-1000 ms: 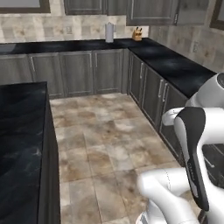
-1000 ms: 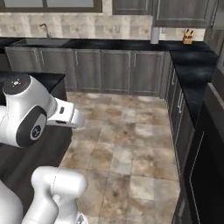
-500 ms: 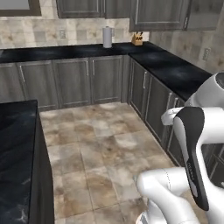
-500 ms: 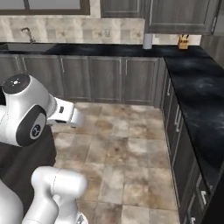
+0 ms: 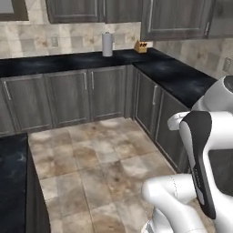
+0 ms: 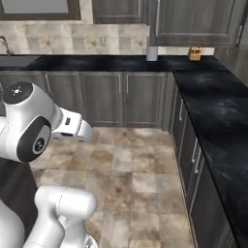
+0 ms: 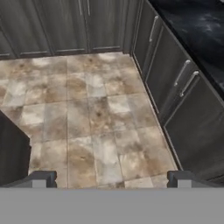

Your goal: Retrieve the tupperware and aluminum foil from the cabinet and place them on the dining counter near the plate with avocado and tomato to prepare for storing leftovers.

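Tupperware and aluminum foil cannot be located from this position, and the wood-grain cabinet that holds them cannot be located either; their direction from the gripper (image 7: 112, 179) cannot be told. The gripper is seen in the hand view with its two finger tips (image 7: 40, 178) spread to their widest, and nothing is held between them. It is pointed down at the tiled floor (image 7: 87, 118), with the corner counter (image 5: 177, 77) and its dark grey doors to one side. A paper towel roll (image 5: 107, 44) and a knife block (image 5: 140, 46) stand on that counter. It is judged that the base must first be turned toward the cabinet before any reach can be planned.
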